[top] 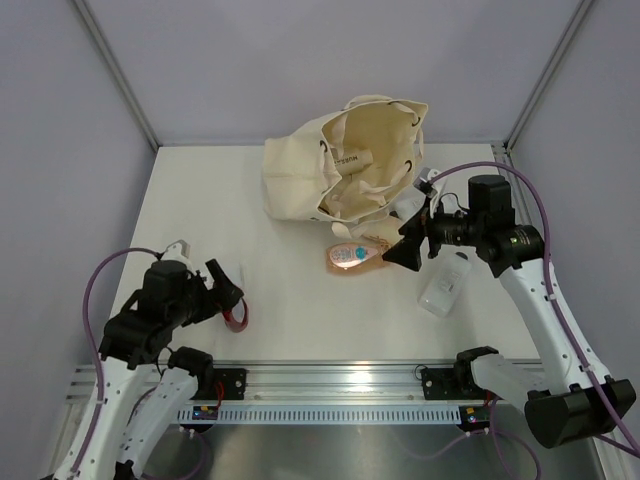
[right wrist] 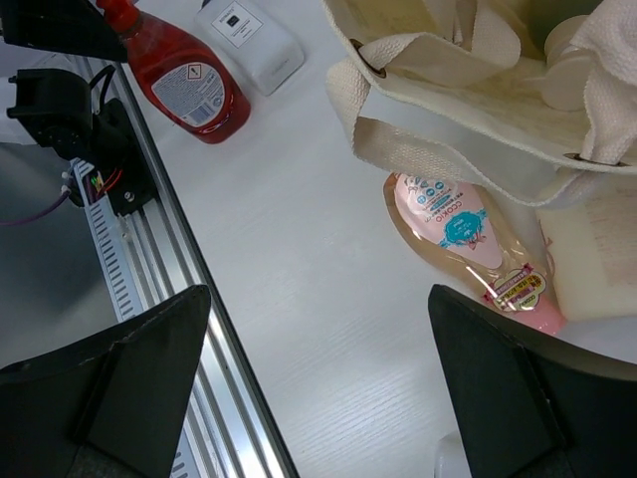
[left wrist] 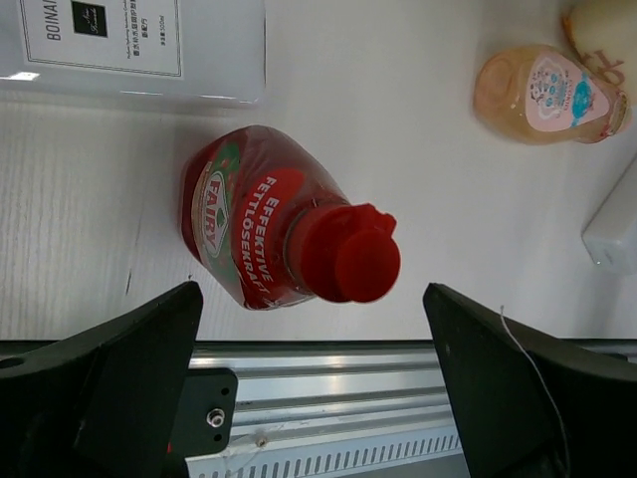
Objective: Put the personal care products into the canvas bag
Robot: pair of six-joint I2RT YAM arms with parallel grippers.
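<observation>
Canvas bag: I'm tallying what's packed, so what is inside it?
Through the canvas bag's open mouth, the right wrist view shows part of one beige bottle among folds. The fabric walls cover the rest of the inside, so further items cannot be ruled out.

White table (top: 300, 330) w/ faint grain texture, boxed in by plain grey walls (top: 300, 60) & slanting alu frame posts (top: 115, 72) at the back corners. Silver alu rail (top: 330, 378) runs along near edge, w/ a slotted strip (top: 330, 412) just below it.
</observation>
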